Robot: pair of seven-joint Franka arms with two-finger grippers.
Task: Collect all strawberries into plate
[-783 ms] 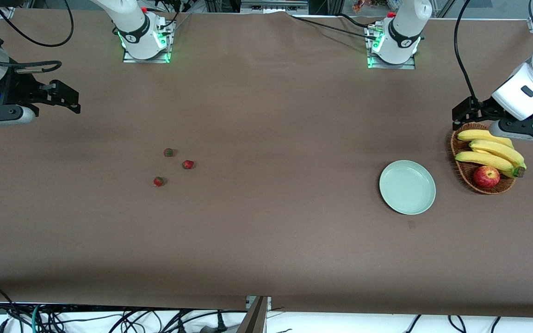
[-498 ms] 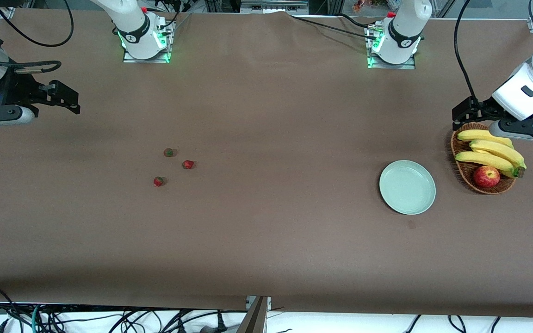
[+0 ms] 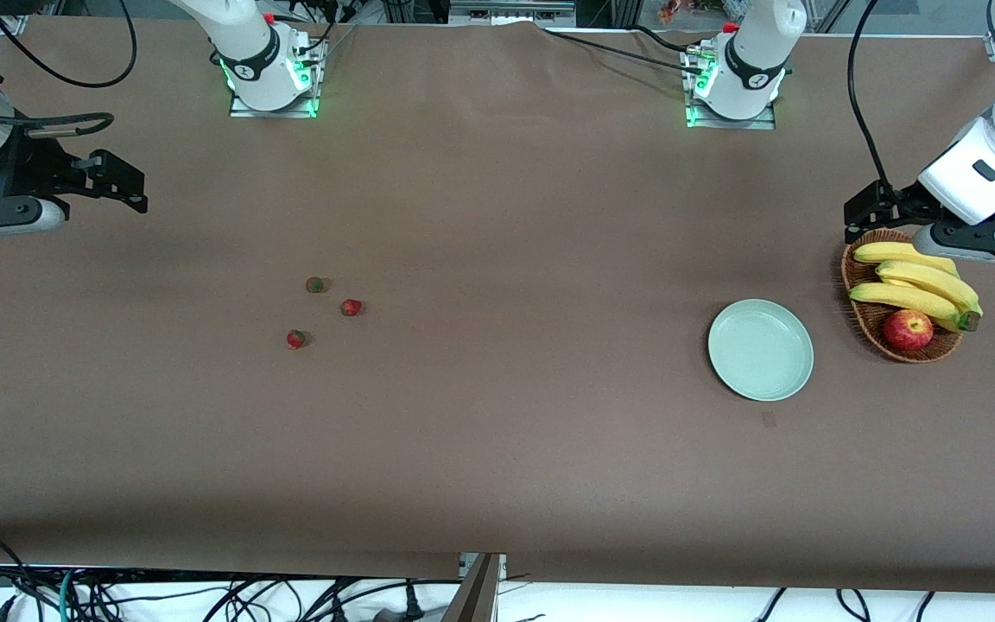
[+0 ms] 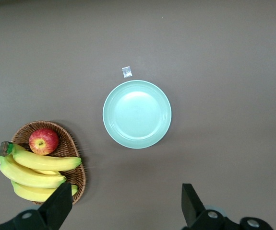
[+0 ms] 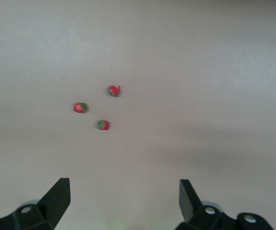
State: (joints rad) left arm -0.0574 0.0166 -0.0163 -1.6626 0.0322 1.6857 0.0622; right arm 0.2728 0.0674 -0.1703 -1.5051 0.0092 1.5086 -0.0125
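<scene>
Against the earlier front views almost nothing differs: both grippers, the fruit and the crockery sit just as they did. The bench [image 3: 497, 466] is covered in a plain brown cloth, with cables trailing below its near edge and both arm bases glowing green along the top. Three strawberries [image 3: 351, 307] lie in a loose cluster on the cloth toward the right arm's end, apart from one another; the plate [image 3: 800, 380] rests bare well apart from them toward the left arm's end, just beside a wicker basket [image 3: 860, 315] holding bananas [image 3: 916, 281] and an apple [image 3: 908, 329]. The left gripper hangs over the basket's rim. The left wrist view adds a small pale scrap [image 4: 126, 72] just beside the plate, and shows the left fingers [image 4: 56, 208] spread wide and holding nothing; the right wrist view shows the right fingers [image 5: 56, 196] likewise wide apart and bare, above the berries.
</scene>
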